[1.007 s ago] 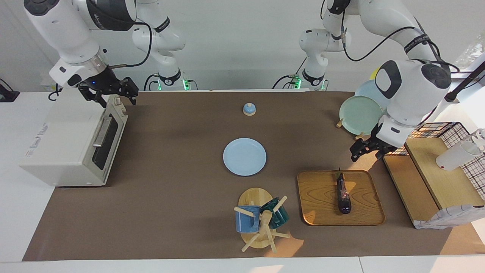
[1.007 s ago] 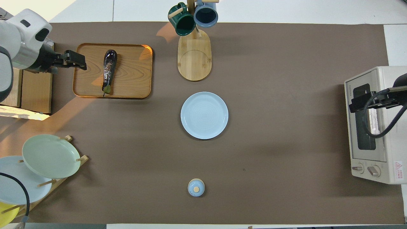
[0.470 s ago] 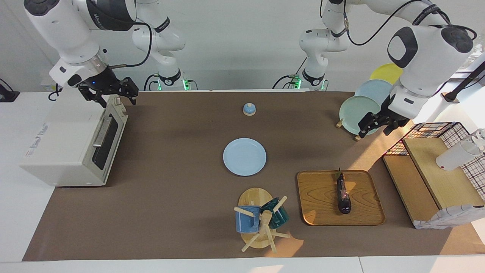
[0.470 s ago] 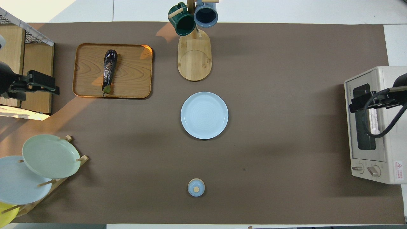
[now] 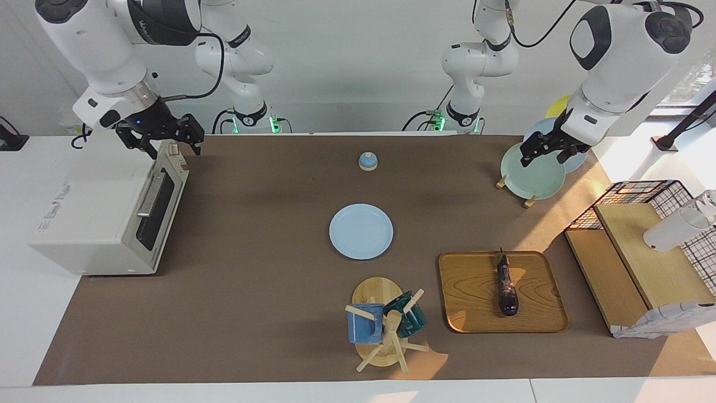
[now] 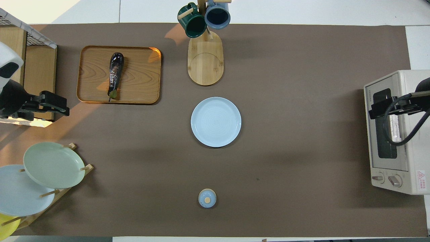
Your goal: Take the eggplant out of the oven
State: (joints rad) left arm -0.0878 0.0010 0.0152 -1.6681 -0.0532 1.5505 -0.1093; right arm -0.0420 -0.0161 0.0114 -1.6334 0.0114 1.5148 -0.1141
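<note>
since the earlier frames only the left gripper [image 5: 547,152] has moved, lifting away from the wooden tray [image 5: 475,313] and drawing back until it hangs over the green plate [image 5: 528,173] in the plate rack; its jaws are open. everything else lies as it did. nearest the robots on the brown counter [image 5: 251,313] sits a small blue lidded pot [image 5: 367,161]. at the right arm's end the right gripper [image 5: 168,140] hangs over the top front edge of the oven [image 5: 84,218], jaws spread and empty, the oven's dark glass door closed. farther out, a pale blue plate [image 5: 361,231] lies at mid-counter. farther still, toward the left arm's end, the eggplant [image 5: 507,291] lies on the wooden tray, its stem end nearer the robots, well apart from the oven. beside the tray stands a mug tree [image 5: 386,330] carrying a blue mug and a dark green mug.
</note>
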